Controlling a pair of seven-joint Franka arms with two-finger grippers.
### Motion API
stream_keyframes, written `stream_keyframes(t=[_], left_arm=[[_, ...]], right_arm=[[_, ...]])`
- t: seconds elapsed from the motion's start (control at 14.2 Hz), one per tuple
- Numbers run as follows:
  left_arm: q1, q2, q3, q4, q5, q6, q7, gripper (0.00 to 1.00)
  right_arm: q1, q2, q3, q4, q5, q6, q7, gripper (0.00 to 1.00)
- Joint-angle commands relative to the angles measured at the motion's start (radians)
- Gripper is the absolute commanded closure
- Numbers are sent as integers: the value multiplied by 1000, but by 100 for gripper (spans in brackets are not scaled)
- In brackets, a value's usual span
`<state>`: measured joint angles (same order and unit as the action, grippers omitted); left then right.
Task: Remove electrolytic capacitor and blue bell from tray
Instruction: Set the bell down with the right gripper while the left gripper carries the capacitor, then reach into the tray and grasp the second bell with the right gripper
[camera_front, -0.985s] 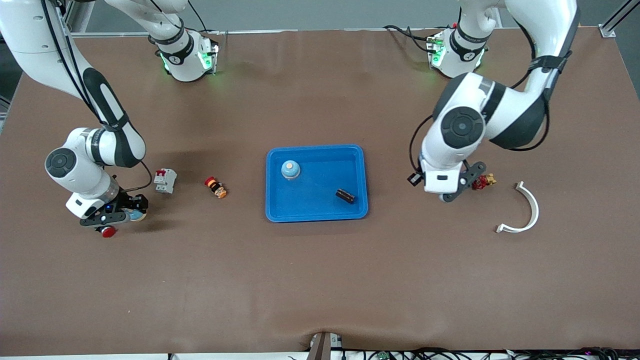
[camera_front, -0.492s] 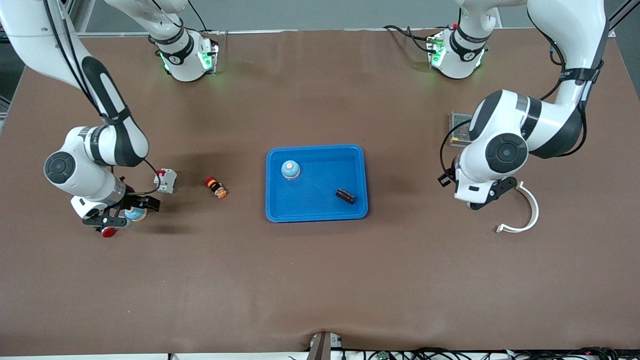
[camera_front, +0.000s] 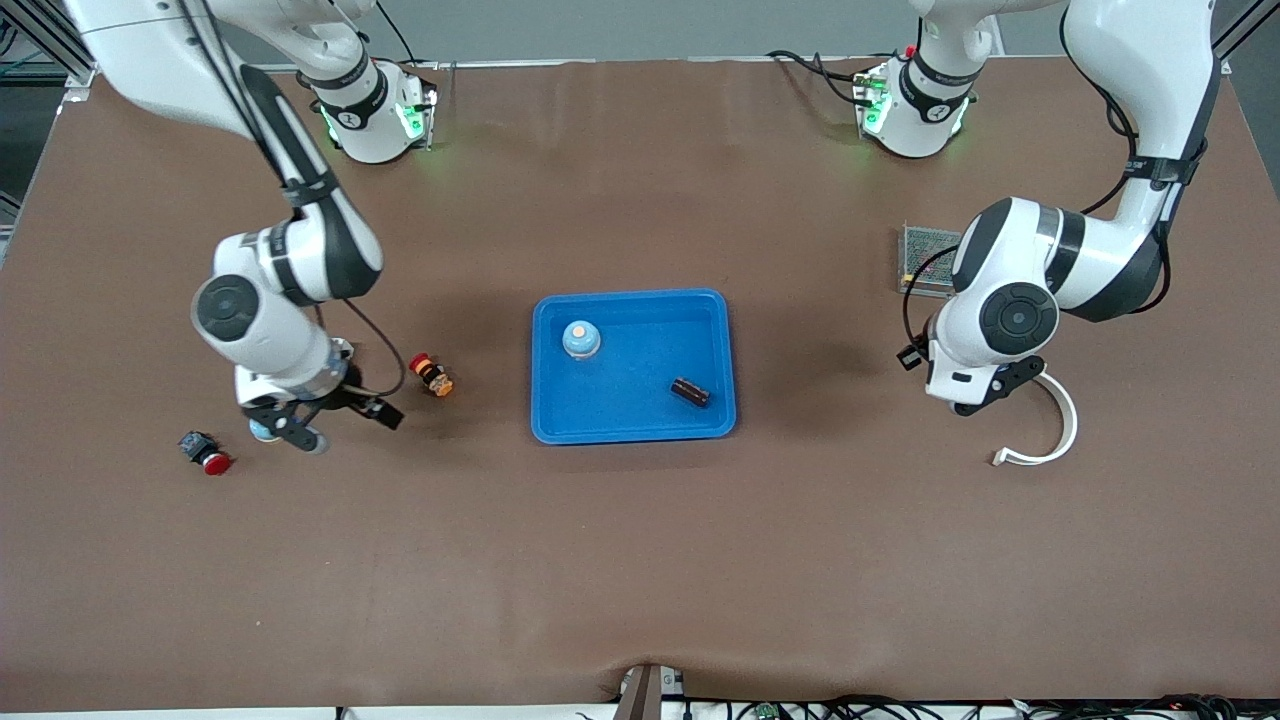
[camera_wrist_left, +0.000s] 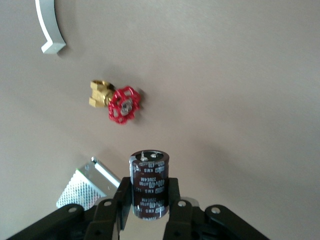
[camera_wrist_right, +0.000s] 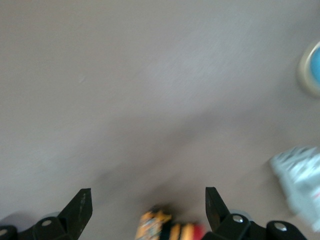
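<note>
I'm looking at a brown table with a blue tray (camera_front: 722, 330) at its middle; a bell (camera_front: 581, 339) and a dark capacitor (camera_front: 690, 392) sit in it. Toward the left arm's end from the tray, my left gripper (camera_wrist_left: 148, 202) is clamped on another capacitor (camera_wrist_left: 148, 183). Toward the right arm's end from the tray, my right gripper (camera_front: 340, 425) hangs with jaws spread wide, holding nothing.

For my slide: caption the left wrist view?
Left end effector grips a capacitor above the table, near a red-handled valve.
</note>
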<state>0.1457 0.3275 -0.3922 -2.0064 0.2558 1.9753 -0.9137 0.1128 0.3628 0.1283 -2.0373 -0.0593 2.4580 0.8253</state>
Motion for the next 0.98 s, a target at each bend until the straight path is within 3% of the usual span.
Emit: stream_keyframes(t=[0.0, 0.35, 0.91], left_arm=[[38, -42, -8, -97, 45, 85, 22, 100], [83, -42, -8, -153, 82, 129, 35, 100], [115, -38, -10, -247, 99, 232, 38, 100]], right_arm=[[59, -21, -9, 14, -8, -62, 77, 0], [235, -1, -7, 93, -2, -76, 86, 0], [430, 203, -7, 357, -8, -154, -4, 0]])
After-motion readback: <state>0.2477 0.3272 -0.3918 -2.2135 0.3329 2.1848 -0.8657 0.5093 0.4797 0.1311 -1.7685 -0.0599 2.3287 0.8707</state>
